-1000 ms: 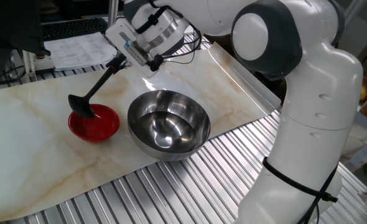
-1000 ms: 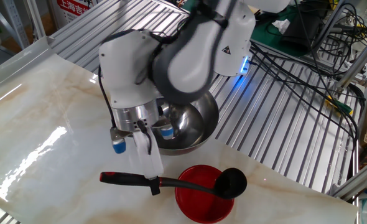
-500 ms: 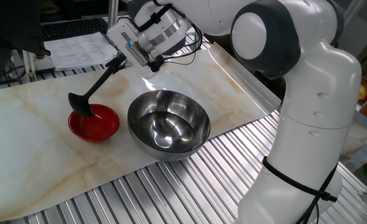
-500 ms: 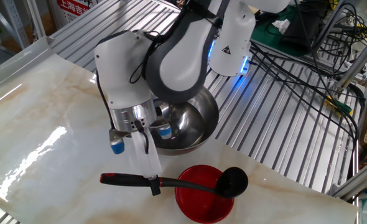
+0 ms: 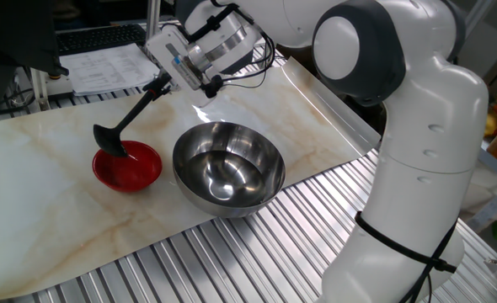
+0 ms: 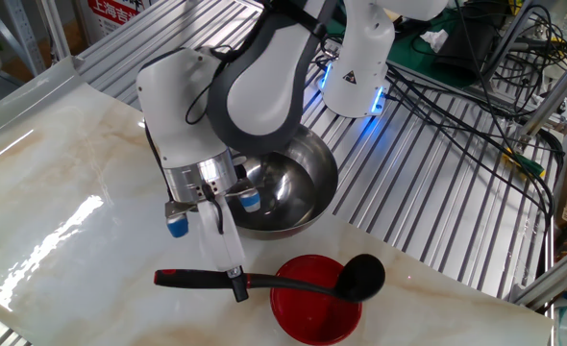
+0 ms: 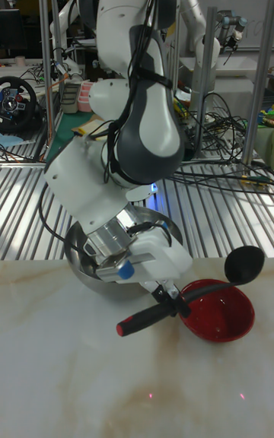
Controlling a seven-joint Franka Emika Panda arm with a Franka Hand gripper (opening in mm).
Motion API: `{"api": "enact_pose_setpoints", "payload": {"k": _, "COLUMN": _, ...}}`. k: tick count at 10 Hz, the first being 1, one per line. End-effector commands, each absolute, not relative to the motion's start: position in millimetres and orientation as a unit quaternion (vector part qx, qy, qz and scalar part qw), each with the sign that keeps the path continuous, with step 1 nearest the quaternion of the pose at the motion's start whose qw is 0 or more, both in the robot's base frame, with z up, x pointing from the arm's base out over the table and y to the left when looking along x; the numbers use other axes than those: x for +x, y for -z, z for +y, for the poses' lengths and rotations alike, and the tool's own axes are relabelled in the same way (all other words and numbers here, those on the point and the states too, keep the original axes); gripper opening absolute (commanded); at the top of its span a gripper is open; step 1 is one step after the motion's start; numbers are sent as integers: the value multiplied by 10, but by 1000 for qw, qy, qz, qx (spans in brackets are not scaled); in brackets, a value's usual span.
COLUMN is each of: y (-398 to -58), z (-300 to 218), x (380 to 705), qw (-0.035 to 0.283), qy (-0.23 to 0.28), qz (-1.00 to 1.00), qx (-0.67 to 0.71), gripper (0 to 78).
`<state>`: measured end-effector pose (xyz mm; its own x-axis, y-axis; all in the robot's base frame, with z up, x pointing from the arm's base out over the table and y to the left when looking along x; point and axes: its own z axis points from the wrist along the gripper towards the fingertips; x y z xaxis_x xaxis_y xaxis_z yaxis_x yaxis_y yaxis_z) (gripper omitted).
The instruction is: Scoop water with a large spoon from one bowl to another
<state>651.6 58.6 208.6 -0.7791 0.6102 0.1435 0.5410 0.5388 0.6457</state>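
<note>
risen slightly, ladle (image 6: 360, 277) (handle in pincer (image 6: 234, 281)).

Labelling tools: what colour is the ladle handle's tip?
Red, on the black ladle; clearest in the tall fixed view.

Arm (image 5: 417, 160): glossy white rounded shell segments with dark grey joint caps, one large grey cap at the elbow above the steel bowl (image 5: 228, 168). A thin black cable runs across the lower white column, right of that bowl. Wrist section: ribbed silver-grey metal collar. Black cables loop around the wrist. Gripper (image 6: 228, 274): white body, two blue round caps on its sides, black fingertips. A small triangular warning label sits on the white base.
</note>
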Motion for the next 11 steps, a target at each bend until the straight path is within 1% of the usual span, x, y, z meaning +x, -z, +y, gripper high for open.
{"api": "enact_pose_setpoints", "payload": {"k": 1, "y": -2123, "z": 585, "x": 6538, "qw": 42, "qy": -377, "qz": 866, "qx": 325, "gripper": 12}}
{"api": "enact_pose_setpoints", "payload": {"k": 7, "y": -2124, "z": 587, "x": 6536, "qw": 37, "qy": -400, "qz": 855, "qx": 328, "gripper": 12}}
{"api": "enact_pose_setpoints", "payload": {"k": 11, "y": -2131, "z": 595, "x": 6531, "qw": 37, "qy": -397, "qz": 856, "qx": 329, "gripper": 12}}
